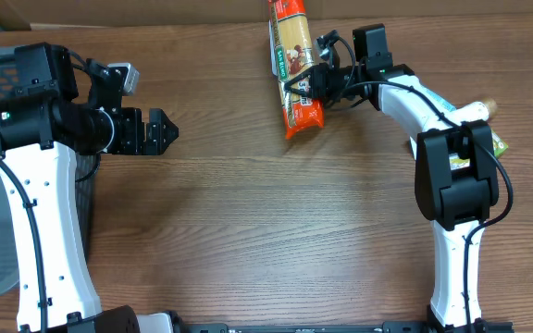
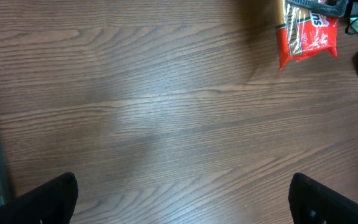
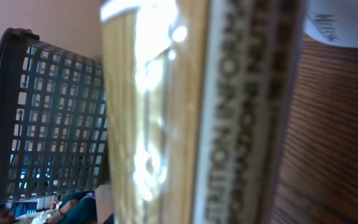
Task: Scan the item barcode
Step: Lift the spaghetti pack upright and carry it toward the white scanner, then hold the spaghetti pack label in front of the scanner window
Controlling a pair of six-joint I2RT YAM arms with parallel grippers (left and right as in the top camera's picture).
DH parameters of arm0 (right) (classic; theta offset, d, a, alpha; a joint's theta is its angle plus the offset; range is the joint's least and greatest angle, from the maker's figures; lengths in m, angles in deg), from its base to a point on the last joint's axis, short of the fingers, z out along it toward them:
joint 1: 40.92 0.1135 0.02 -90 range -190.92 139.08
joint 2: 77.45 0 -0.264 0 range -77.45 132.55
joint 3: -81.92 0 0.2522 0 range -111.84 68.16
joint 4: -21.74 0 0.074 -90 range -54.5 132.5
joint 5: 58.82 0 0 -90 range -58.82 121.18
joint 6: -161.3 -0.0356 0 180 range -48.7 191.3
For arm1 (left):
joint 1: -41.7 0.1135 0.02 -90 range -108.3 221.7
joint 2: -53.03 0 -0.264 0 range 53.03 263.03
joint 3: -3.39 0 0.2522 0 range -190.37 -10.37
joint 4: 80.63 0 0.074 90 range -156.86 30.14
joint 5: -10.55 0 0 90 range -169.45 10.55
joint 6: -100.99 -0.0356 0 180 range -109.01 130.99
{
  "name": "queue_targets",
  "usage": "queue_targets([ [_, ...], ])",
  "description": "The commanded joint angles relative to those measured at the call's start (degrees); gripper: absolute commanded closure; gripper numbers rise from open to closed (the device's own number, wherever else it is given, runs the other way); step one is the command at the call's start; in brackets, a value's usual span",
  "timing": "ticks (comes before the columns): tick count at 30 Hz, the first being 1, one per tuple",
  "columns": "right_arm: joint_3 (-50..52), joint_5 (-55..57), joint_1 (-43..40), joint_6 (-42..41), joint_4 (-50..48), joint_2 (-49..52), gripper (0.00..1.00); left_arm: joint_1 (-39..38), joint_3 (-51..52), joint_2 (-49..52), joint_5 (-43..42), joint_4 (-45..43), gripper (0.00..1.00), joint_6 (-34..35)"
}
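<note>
Red-and-yellow pasta packet (image 1: pixel 292 46) is clamped crosswise between the right end effector's (image 1: pixel 313 86) fingers. The left end effector (image 1: pixel 167 129) stands wide apart, empty, with the packet far ahead-right of it.

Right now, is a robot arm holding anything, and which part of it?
The right end effector pinches the long clear pasta packet with a red end by its side edge, near that red end. The left end effector holds nothing.
</note>
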Motion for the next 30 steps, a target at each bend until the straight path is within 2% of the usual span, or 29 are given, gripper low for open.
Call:
queue_targets([
  [1, -1.1, -2.6, -0.2, 2.3, -1.6, -1.4, 0.96, -0.3, -0.7, 0.1, -0.6, -0.1, 0.00, -1.3],
  [13, -1.1, 2.4, -0.2, 1.9, 4.5, -1.4, 0.96, -0.3, -0.7, 0.1, -0.6, -0.1, 0.00, -1.3],
  [18, -1.1, 1.7, -0.2, 0.8, 3.5, -1.4, 0.96, -0.3, -0.7, 0.1, -0.6, 0.0, 0.00, -1.3],
  [22, -1.1, -3.6, -0.3, 0.3, 0.3, -1.4, 0.96, -0.3, -0.7, 0.1, -0.6, 0.0, 0.00, -1.3],
  [30, -1.1, -16.1, -2.2, -11.4, -10.5, -1.4, 0.96, -0.3, -0.7, 0.1, -0.6, -0.1, 0.00, -1.3],
])
